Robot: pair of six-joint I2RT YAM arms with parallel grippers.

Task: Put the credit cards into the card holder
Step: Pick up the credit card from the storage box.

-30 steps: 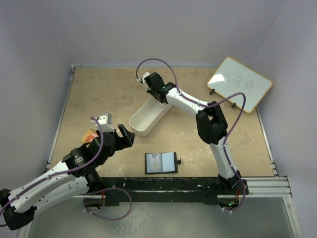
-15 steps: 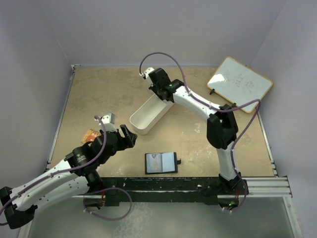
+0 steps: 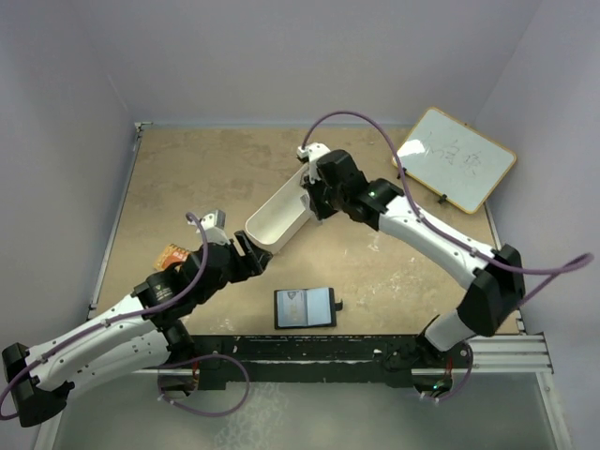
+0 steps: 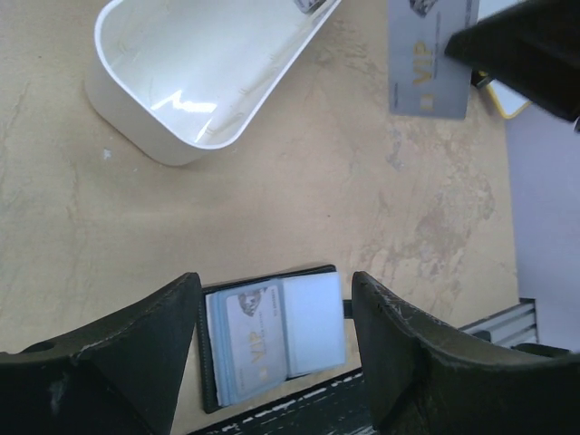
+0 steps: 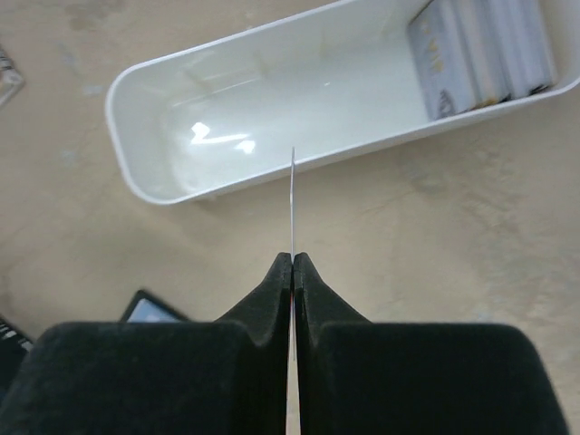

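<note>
The card holder (image 3: 305,307) lies open near the table's front edge, blue-grey inside up, with a grey VIP card in its left pocket (image 4: 252,340). My left gripper (image 4: 274,281) hovers behind and to the left of it, open and holding nothing. My right gripper (image 5: 293,258) is shut on one grey credit card (image 5: 293,195), seen edge-on in the right wrist view and face-on in the left wrist view (image 4: 430,59). It hangs above the table beside the white tray (image 3: 270,234). More credit cards (image 5: 480,54) stand in the tray's far end.
The long white tray (image 5: 145,118) lies slantwise between the two arms. A small whiteboard (image 3: 455,157) leans at the back right. A small orange object (image 3: 169,255) sits on the table to the left of my left arm.
My right arm has swung from the tray's far end up and toward the front, carrying a card. My left gripper has moved right toward the card holder, its jaws narrowing a little.
</note>
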